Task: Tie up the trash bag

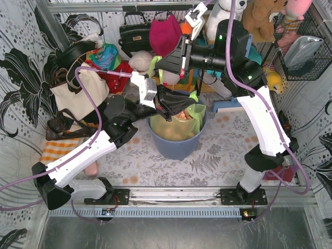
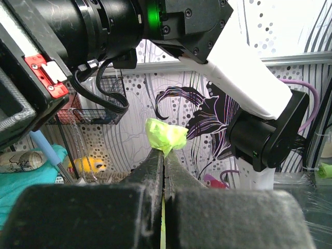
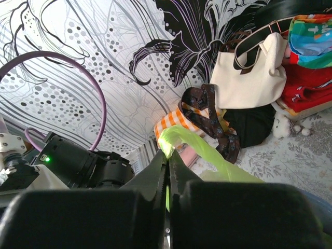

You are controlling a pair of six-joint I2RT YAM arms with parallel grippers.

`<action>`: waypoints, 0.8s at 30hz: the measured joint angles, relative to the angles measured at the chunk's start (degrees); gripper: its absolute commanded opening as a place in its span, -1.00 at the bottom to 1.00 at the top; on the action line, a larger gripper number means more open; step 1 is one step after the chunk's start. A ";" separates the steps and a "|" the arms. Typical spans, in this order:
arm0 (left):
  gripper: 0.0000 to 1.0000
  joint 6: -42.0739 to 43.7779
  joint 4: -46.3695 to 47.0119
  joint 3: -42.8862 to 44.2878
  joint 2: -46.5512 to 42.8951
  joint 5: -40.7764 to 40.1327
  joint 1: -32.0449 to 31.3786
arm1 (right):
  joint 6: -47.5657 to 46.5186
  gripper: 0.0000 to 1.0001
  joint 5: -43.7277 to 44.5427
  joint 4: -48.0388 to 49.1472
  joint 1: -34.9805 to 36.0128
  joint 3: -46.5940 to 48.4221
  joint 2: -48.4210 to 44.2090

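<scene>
The trash bag (image 1: 193, 122) stands upright inside the blue-grey round bin (image 1: 174, 151), at the middle of the bench (image 1: 220, 155), between the two arms. Its mouth faces up and its body fills the top of the bin. Crumpled tan-brown paper (image 1: 174, 130) shows through the thin green plastic. The bin holds only the bag, as far as the top view shows.

Two parts of the bag's rim are drawn out of the bin. The left pincer (image 2: 164, 153) is pressed together on one of them. A small crumpled tuft of lime-green plastic (image 2: 166, 136) sticks out just past its tips. A sliver of green shows in the slit between the fingers.

The right pincer (image 3: 167, 155) is likewise pressed together on the bag. It nips a second stretch of the rim (image 3: 174, 139). From those tips the plastic runs as a taut band down and to the right, widening toward the bag's body. That band's long axis slants from the pincer to the bin.

In the top view both pincers sit above the bin's far rim, near each other.

Behind the bin lie a cream tote bag (image 1: 83, 93), a black handbag (image 1: 134, 32) and plush toys (image 1: 262, 15). A wire basket (image 1: 306, 52) hangs on the right wall.
</scene>
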 measured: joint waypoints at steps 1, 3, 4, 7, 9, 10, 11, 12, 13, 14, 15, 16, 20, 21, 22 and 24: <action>-1.00 0.02 -0.02 0.00 0.00 0.00 0.00 | 0.00 -1.00 0.13 0.11 0.00 0.00 0.00; -1.00 0.07 0.00 -0.02 -0.02 -0.20 0.00 | 0.02 -1.00 0.17 0.52 0.07 0.26 0.00; -1.00 0.07 -0.02 -0.04 -0.07 -0.33 0.00 | 0.09 -1.00 0.15 0.61 0.11 0.46 0.00; -1.00 0.31 -0.02 -0.04 -0.42 -1.18 0.00 | 0.48 -1.00 0.13 0.83 0.15 3.41 0.76; -1.00 0.55 -0.02 -0.04 -0.79 -1.79 0.00 | 1.33 -1.00 0.07 1.29 0.15 5.66 1.29; -1.00 0.79 -0.09 0.09 -0.94 -2.14 0.00 | 1.68 -1.00 -0.13 1.77 0.15 6.60 1.49; -1.00 1.05 -0.20 0.39 -0.98 -2.47 0.00 | 2.16 -1.00 -0.35 2.40 0.17 7.06 1.49; -1.00 1.33 -0.57 0.94 -0.96 -2.80 0.00 | 2.67 -1.00 -0.59 2.91 0.22 7.30 1.49; -1.00 1.57 -0.83 1.44 -0.96 -3.02 0.00 | 3.04 -1.00 -0.81 3.58 0.35 7.34 1.49; -1.00 1.79 -0.98 1.95 -0.96 -3.17 0.00 | 3.32 -1.00 -0.83 4.09 0.55 7.34 1.49; -1.00 1.95 -1.05 2.54 -0.96 -3.21 0.00 | 3.74 -1.00 -0.96 4.44 0.74 7.30 1.53; -1.00 2.12 -1.05 3.02 -0.96 -3.23 0.00 | 4.11 -1.00 -0.98 4.76 0.98 7.23 1.55; -1.00 2.69 -0.81 4.35 -0.96 -3.76 0.00 | 4.48 -1.00 -0.96 5.97 2.10 6.23 1.55; -1.00 2.73 -0.61 4.37 -0.96 -3.98 0.00 | 4.50 -1.00 -0.94 6.16 2.29 5.66 1.51; -1.00 2.80 -0.46 4.37 -0.96 -4.15 0.00 | 4.50 -1.00 -0.85 6.23 2.45 5.05 1.44; -1.00 2.86 -0.44 4.33 -0.96 -4.57 0.00 | 4.46 -1.00 -0.09 6.14 2.69 3.08 0.98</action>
